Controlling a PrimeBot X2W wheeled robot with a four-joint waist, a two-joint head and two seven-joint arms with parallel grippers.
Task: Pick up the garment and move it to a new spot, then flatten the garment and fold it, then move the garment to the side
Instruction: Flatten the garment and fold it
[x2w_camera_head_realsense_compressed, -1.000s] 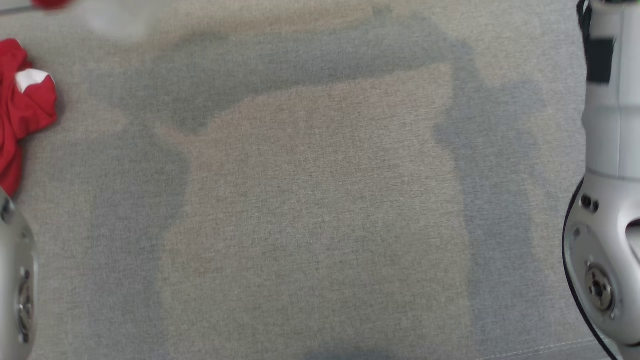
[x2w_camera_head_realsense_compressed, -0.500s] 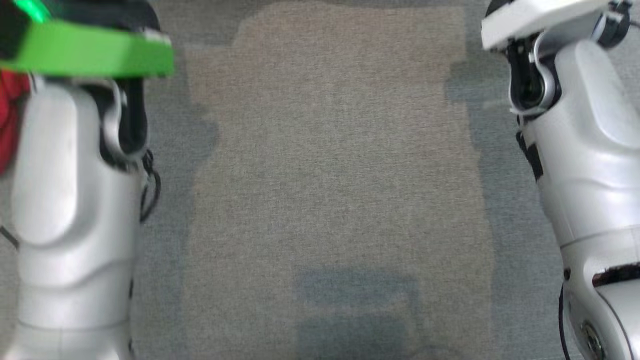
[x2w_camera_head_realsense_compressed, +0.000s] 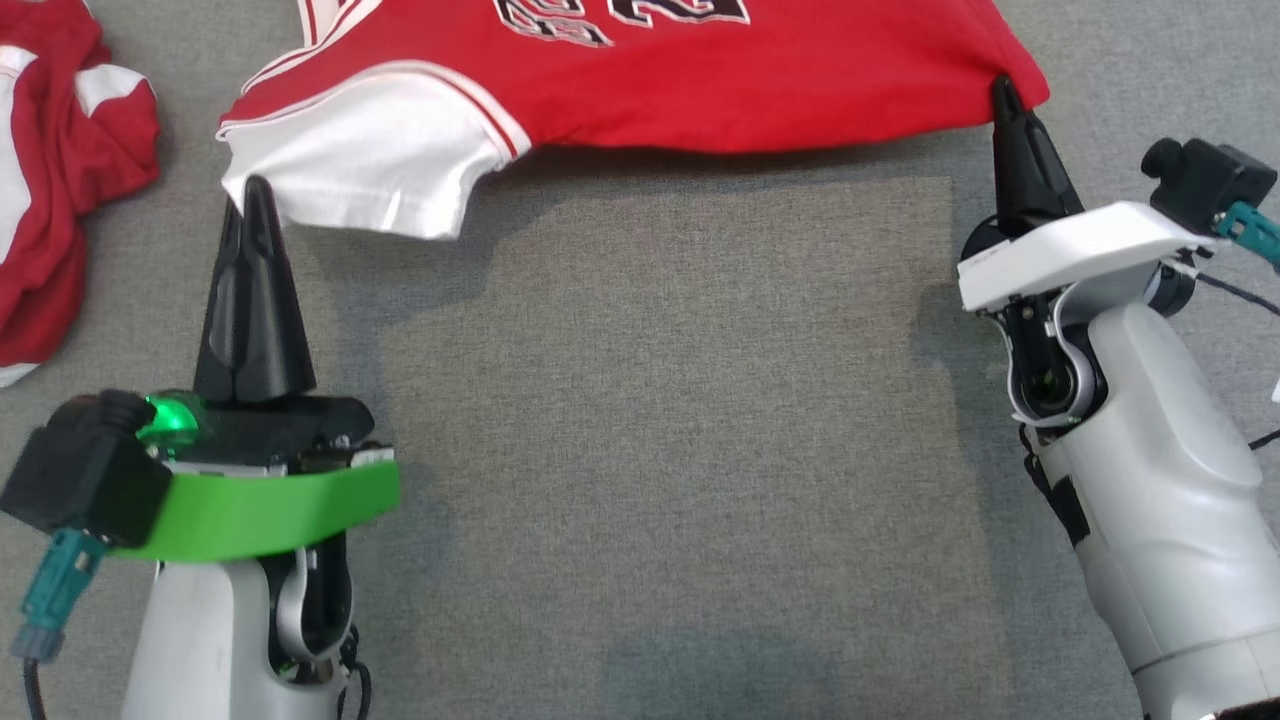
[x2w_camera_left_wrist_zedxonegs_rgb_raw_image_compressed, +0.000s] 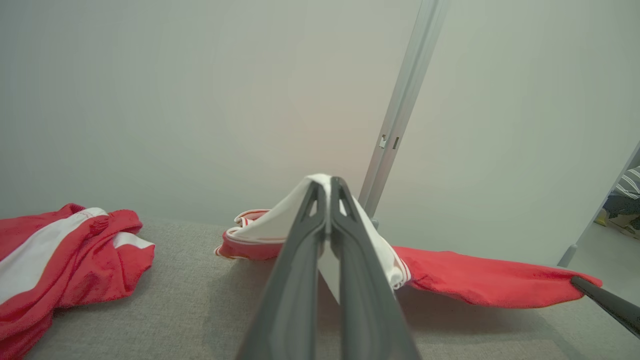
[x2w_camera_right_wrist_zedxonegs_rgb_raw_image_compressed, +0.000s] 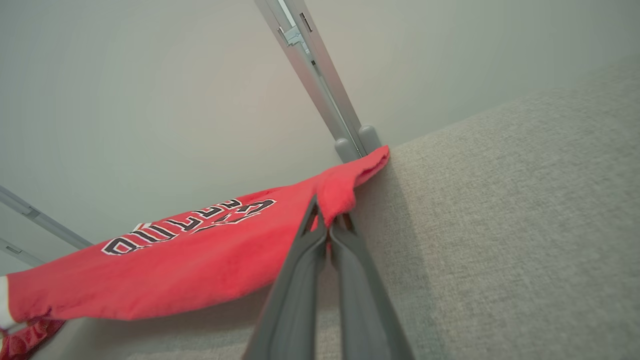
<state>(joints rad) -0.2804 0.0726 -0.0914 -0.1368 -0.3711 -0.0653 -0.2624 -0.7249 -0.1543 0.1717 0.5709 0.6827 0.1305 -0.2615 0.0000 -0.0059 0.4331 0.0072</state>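
Note:
The garment (x2w_camera_head_realsense_compressed: 700, 70) is a red jersey with black lettering and a white sleeve (x2w_camera_head_realsense_compressed: 370, 160), stretched across the top of the head view just above the grey surface. My left gripper (x2w_camera_head_realsense_compressed: 250, 185) is shut on the white sleeve's edge; in the left wrist view the sleeve (x2w_camera_left_wrist_zedxonegs_rgb_raw_image_compressed: 280, 220) drapes over its tips (x2w_camera_left_wrist_zedxonegs_rgb_raw_image_compressed: 327, 182). My right gripper (x2w_camera_head_realsense_compressed: 1002, 88) is shut on the red corner at the garment's other end. In the right wrist view the red cloth (x2w_camera_right_wrist_zedxonegs_rgb_raw_image_compressed: 200, 260) bunches at the fingertips (x2w_camera_right_wrist_zedxonegs_rgb_raw_image_compressed: 327, 225).
A second red and white garment (x2w_camera_head_realsense_compressed: 60, 200) lies crumpled at the far left, also seen in the left wrist view (x2w_camera_left_wrist_zedxonegs_rgb_raw_image_compressed: 65, 260). The grey fabric surface (x2w_camera_head_realsense_compressed: 660, 450) spreads between my arms. A metal post (x2w_camera_right_wrist_zedxonegs_rgb_raw_image_compressed: 320, 90) and a pale wall stand behind it.
The head view has changed because my arms came down. Both grippers and the stretched garment now show at the top, where before only bare grey surface and forearms appeared.

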